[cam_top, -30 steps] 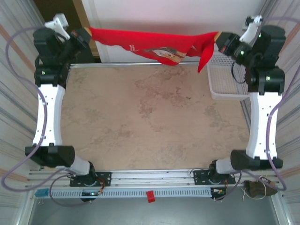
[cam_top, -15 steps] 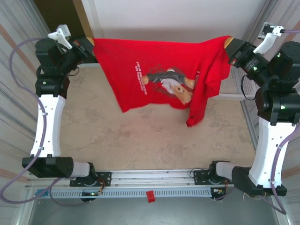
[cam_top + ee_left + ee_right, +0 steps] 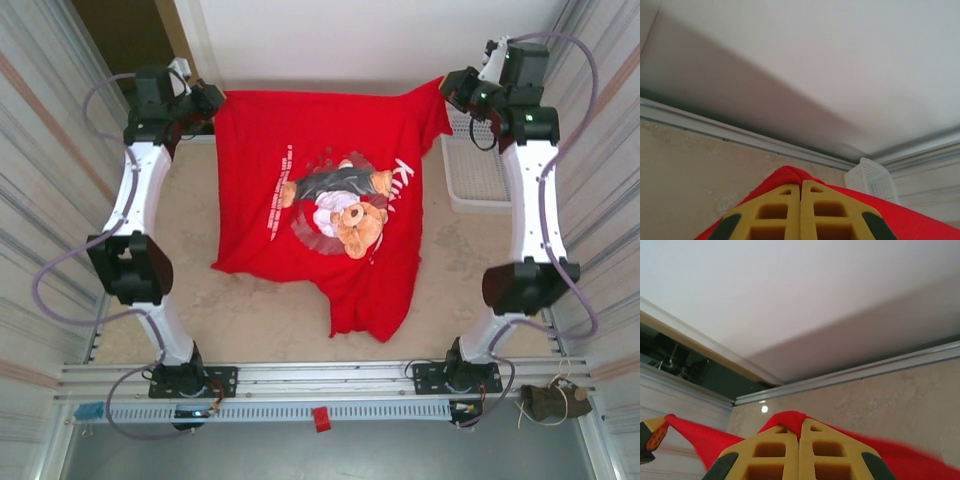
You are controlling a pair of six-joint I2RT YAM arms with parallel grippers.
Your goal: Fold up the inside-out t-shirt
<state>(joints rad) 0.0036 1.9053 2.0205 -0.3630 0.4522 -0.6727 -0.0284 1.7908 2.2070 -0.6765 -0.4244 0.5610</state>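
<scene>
Two sets of fingers (image 3: 775,214) pinch the t-shirt (image 3: 320,150); basket (image 3: 472,175) just beside.

On the bright red soft-fabric short-sleeved t-shirt (image 3: 320,200), the white lettering (image 3: 283,190) left of the bear print (image 3: 345,205) is too small for me to read. The shirt's far right corner and my right arm (image 3: 530,190) cover part of the white plastic lattice basket (image 3: 470,185). The yellow ribbed fingers (image 3: 775,212) of the left gripper (image 3: 800,184), pressed together over a red fold, run off the bottom edge. So do those of the right gripper (image 3: 799,429), where the cloth to its right is blurred.
</scene>
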